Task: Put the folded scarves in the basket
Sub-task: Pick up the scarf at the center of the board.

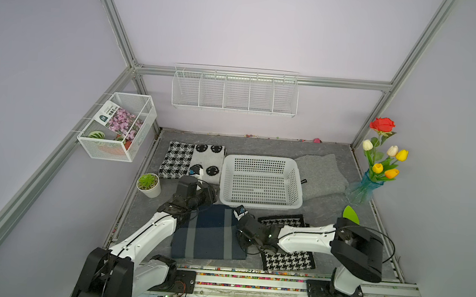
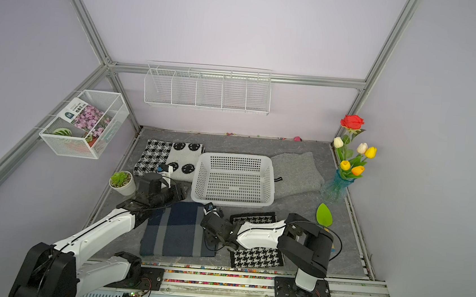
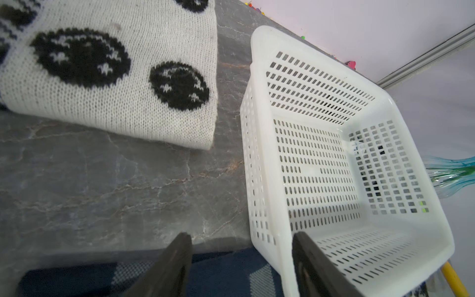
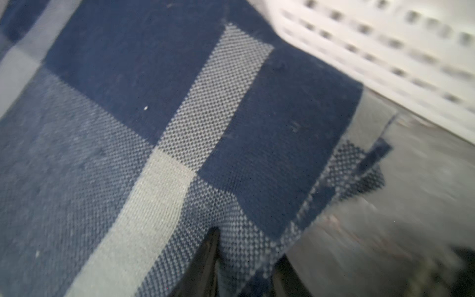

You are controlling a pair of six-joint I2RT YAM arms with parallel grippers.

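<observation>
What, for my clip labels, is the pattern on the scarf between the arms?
Navy plaid folded scarf, pale grey stripes; clearest in the right wrist view.

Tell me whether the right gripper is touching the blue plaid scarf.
Touching. The right wrist view shows the right gripper part open around a fold of the blue plaid scarf, cloth bunched against both dark fingers.

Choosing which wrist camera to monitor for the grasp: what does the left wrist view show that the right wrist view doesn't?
Left wrist only: the white knit scarf with black circles, the empty inside of the basket, the open left pincer. Right wrist only: the right pincer part open around a fold of the blue plaid scarf. Both: the basket, that scarf, the grey tabletop.
</observation>
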